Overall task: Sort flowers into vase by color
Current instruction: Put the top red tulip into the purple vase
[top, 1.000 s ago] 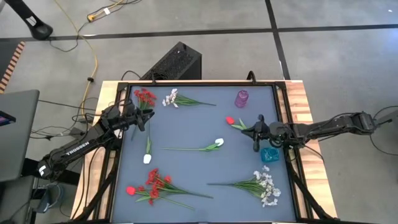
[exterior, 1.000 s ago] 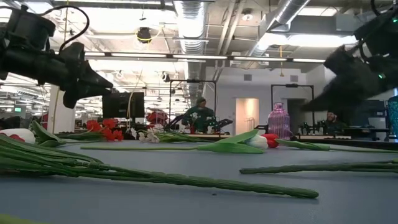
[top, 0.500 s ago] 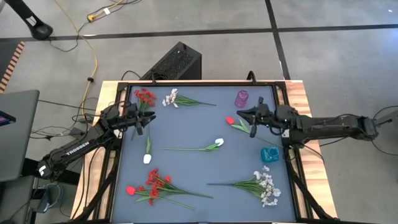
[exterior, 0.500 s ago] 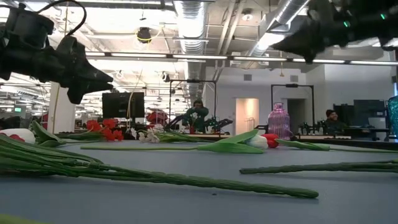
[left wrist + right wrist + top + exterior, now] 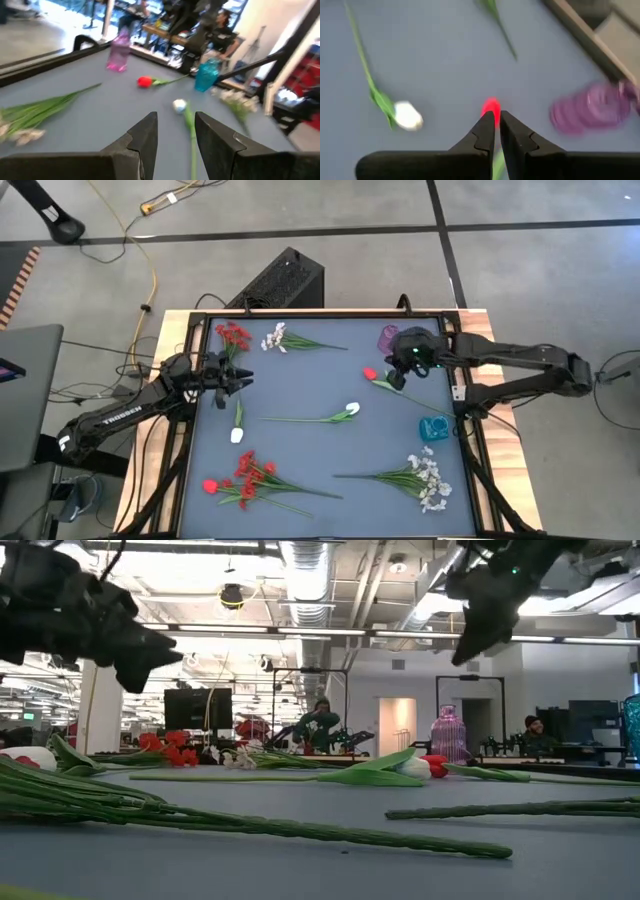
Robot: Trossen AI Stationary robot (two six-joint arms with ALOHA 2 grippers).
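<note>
Flowers lie flat on the blue mat: a red tulip (image 5: 370,373), two white tulips (image 5: 352,409) (image 5: 237,435), a red spray (image 5: 233,335) and a white spray (image 5: 275,337) at the far edge, and a red bunch (image 5: 245,477) and a white bunch (image 5: 430,480) near the front. A purple vase (image 5: 388,338) and a blue vase (image 5: 433,429) stand upright at the right. My right gripper (image 5: 400,368) hangs high above the red tulip (image 5: 491,106), tipped down, slightly open and empty. My left gripper (image 5: 243,377) is open at the mat's left, level, with nothing between its fingers (image 5: 145,135).
A raised frame rail (image 5: 455,370) borders the mat on all sides. The purple vase (image 5: 592,112) stands close beside my right gripper. Bare mat lies in the middle around the white tulip's stem (image 5: 300,419).
My right gripper has risen well above the mat and swung from beside the blue vase toward the far edge, ending over the red tulip and tipped downward. My left gripper has turned to point toward the table's right.
</note>
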